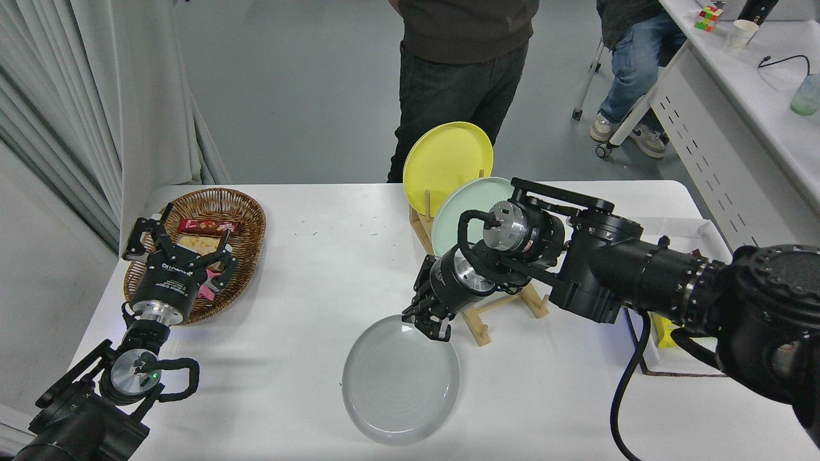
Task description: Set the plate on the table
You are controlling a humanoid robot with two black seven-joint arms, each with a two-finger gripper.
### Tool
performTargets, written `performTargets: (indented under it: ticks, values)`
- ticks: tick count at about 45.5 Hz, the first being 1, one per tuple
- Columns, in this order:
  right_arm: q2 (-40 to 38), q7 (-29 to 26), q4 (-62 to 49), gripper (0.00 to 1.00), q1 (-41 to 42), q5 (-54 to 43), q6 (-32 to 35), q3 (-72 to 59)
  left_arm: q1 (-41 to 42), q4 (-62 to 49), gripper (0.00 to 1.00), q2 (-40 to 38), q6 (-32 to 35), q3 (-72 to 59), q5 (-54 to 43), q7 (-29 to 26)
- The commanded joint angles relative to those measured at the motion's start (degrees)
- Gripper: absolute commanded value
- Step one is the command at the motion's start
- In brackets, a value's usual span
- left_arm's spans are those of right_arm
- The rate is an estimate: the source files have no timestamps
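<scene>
I see the round light grey plate (400,379) low over the near-middle of the large white table (307,288); can't tell if it's resting flat or just above the surface. My right gripper (428,322) is clenched on the plate's far rim, fingers pinching the edge from above. Right arm comes in from the right edge, reaching left across the table.

Just behind the gripper is the wooden peg dish rack (506,304). It holds a mint green plate (464,214) and, behind that, a yellow plate (447,160), both standing on edge.

Left gripper (178,246) is parked at the lower left, over the near edge of the brown wicker basket (246,221) of snack packets, jaws spread apart, holding nothing.

At the far right a white tray (688,368) sits on the table, mostly hidden by my arm. A person in dark trousers (448,96) stands at the far side of the table; another person in jeans (631,64) sits near a white desk (737,109) at upper right.
</scene>
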Motion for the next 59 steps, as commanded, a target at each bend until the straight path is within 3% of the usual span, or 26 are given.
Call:
performTargets:
  ticks: [1, 20, 39, 59]
  values:
    - [0.00, 0.77, -0.77, 0.00, -0.78, 0.08, 2.49, 0.26, 0.00, 0.00, 0.98, 0.00, 0.00, 0.00, 0.05, 0.00]
    - [0.00, 0.51, -0.77, 0.00, -1.40, 2.45, 0.82, 0.26, 0.00, 0.00, 0.98, -0.09, 0.00, 0.00, -0.03, 0.00]
    - [0.00, -0.02, -0.77, 0.00, -1.40, 5.70, -8.67, 0.35, 0.00, 0.00, 0.98, 0.00, 0.00, 0.00, 0.05, 0.00]
    - [0.00, -1.07, -4.11, 0.00, -2.80, 6.67, -13.33, 0.70, 0.00, 0.00, 0.98, 0.00, 0.00, 0.00, 0.05, 0.00]
